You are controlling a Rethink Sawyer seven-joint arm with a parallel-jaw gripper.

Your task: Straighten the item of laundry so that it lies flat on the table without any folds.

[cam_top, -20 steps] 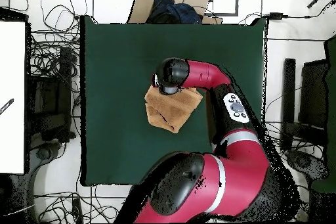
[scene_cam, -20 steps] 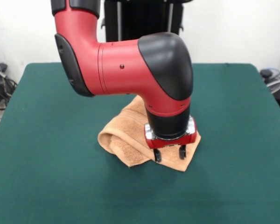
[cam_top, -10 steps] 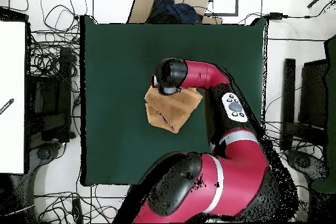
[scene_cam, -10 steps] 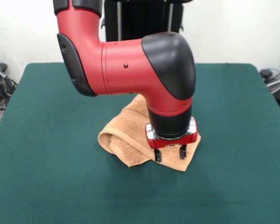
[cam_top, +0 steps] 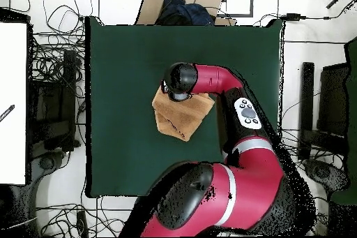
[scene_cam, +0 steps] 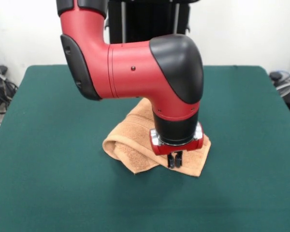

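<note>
Soft, limp peach-orange terry towel [scene_cam: 135,140], folded at frame centre; red-and-black gripper [scene_cam: 174,161] pinches its lower-right corner, a sensible hold for unfolding

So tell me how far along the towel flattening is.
Done: nothing yet; the towel is bunched and folded over on the table. In hand: the gripper is shut on the towel's near corner in the front view. Left: pulling the folds out until it lies flat.

The pincer [scene_cam: 175,161] has closed on the towel's [scene_cam: 135,140] front edge
</note>
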